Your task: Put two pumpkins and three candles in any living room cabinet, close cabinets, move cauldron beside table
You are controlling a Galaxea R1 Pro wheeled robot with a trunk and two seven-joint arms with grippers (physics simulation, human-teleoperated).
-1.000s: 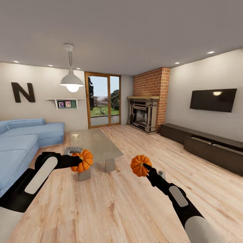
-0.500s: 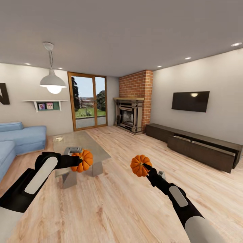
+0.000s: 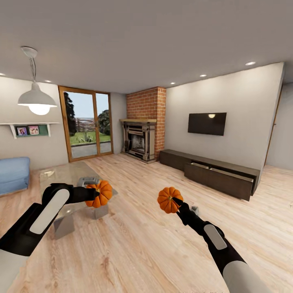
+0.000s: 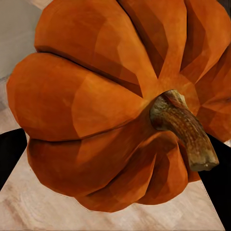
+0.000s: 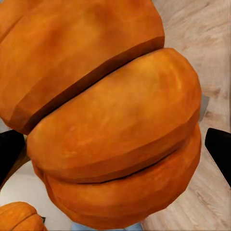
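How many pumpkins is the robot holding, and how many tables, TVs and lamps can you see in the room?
Pumpkins: 2, one in the left gripper (pumpkin), one in the right gripper (pumpkin)
Tables: 1
TVs: 1
Hanging lamps: 1
Total: 5

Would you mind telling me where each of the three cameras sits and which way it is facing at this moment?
Head view: on the robot's head, looking forward and down across the living room towards the cabinet with its open drawer; both arms show, each hand carrying a pumpkin.
Left wrist view: by the left hand, looking closely at its pumpkin.
Right wrist view: by the right hand, looking closely at its pumpkin.
Shared: the head view shows both pumpkins too.
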